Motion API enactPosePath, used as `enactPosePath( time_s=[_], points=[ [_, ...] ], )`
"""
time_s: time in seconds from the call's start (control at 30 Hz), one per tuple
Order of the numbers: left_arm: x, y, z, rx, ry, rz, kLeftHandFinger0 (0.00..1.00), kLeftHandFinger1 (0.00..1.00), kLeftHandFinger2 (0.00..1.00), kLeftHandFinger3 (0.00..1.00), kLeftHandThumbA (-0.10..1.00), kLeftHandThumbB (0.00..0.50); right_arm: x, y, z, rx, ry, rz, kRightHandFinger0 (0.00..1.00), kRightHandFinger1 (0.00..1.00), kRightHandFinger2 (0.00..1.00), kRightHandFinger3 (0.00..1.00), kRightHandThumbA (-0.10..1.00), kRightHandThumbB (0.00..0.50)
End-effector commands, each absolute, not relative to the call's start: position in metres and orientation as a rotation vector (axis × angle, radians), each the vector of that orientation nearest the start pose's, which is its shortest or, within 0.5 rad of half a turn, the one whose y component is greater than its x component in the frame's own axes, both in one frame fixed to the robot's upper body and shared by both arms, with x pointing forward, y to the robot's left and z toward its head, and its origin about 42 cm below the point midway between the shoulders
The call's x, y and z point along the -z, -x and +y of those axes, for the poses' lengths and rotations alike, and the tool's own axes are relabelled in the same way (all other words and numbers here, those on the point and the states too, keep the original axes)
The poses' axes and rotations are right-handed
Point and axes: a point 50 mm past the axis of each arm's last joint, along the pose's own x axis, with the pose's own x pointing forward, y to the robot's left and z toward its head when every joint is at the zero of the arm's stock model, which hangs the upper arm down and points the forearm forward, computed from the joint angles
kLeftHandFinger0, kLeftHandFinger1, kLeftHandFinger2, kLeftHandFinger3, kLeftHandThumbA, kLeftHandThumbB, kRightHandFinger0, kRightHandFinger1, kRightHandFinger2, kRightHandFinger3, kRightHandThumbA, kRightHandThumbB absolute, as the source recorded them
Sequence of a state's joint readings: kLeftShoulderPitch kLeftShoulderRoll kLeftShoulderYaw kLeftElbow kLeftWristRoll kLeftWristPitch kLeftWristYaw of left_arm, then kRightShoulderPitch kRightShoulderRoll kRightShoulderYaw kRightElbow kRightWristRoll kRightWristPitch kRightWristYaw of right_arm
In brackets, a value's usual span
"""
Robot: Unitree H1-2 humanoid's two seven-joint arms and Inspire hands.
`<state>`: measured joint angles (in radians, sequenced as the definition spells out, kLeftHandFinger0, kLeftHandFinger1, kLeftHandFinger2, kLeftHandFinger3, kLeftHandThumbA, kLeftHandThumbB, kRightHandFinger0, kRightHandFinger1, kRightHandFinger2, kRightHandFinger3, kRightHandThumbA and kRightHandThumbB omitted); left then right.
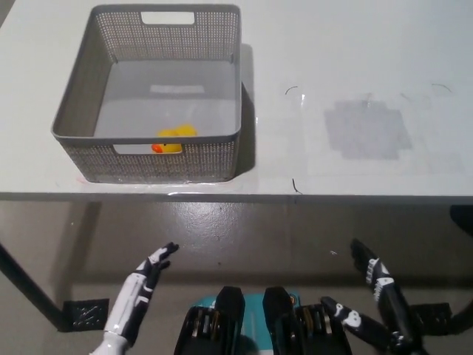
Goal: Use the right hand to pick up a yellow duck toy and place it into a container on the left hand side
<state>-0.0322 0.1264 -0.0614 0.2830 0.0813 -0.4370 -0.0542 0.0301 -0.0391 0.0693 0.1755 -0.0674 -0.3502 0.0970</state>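
**Duck in the basket, both hands low and empty**

Head view: the yellow duck toy (169, 137) lies inside the grey mesh container (81, 89), against its near wall, at the table's (355, 66) left end near the front edge. The black right hand (378, 299) hangs below the table's front edge at lower right, fingers spread, holding nothing. The white left hand (140, 285) rests at lower left, fingers extended, also empty

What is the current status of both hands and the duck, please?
Right robot hand open, low, below table edge. Left robot hand open, resting low. Yellow duck toy inside grey mesh basket. Nothing in the way.
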Motion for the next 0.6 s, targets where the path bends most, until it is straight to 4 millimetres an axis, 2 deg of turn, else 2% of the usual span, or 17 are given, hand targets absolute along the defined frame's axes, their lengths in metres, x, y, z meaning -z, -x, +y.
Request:
enactPosePath(
  time_s=[0.0, 0.07, 0.23, 0.43, 0.5, 0.57],
  points=[
    [-0.071, -0.295, 0.244, 0.113, -0.169, -0.250, 1.00, 1.00, 1.00, 1.00, 1.00, 0.500, -0.077, -0.286, -0.204, -0.098, 0.017, -0.284, 1.00, 1.00, 1.00, 1.00, 0.99, 0.405],
    [-0.074, -0.299, 0.244, 0.112, -0.172, -0.258, 1.00, 1.00, 1.00, 1.00, 1.00, 0.500, -0.078, -0.291, -0.205, -0.095, 0.016, -0.286, 1.00, 1.00, 1.00, 1.00, 0.97, 0.376],
    [-0.077, -0.301, 0.245, 0.109, -0.174, -0.268, 1.00, 1.00, 1.00, 1.00, 1.00, 0.500, -0.080, -0.294, -0.205, -0.094, 0.013, -0.295, 1.00, 1.00, 1.00, 1.00, 0.96, 0.365],
    [-0.081, -0.307, 0.241, 0.105, -0.186, -0.285, 1.00, 1.00, 1.00, 1.00, 1.00, 0.500, -0.102, -0.314, -0.203, -0.087, 0.014, -0.370, 1.00, 1.00, 1.00, 1.00, 0.89, 0.323],
    [-0.082, -0.307, 0.241, 0.107, -0.186, -0.287, 1.00, 1.00, 1.00, 1.00, 1.00, 0.500, -0.103, -0.317, -0.201, -0.088, -0.004, -0.371, 1.00, 1.00, 1.00, 1.00, 0.83, 0.302],
    [-0.082, -0.305, 0.242, 0.108, -0.185, -0.287, 1.00, 1.00, 1.00, 1.00, 1.00, 0.500, -0.098, -0.317, -0.197, -0.091, -0.010, -0.352, 1.00, 1.00, 1.00, 1.00, 0.82, 0.311]
  ],
)
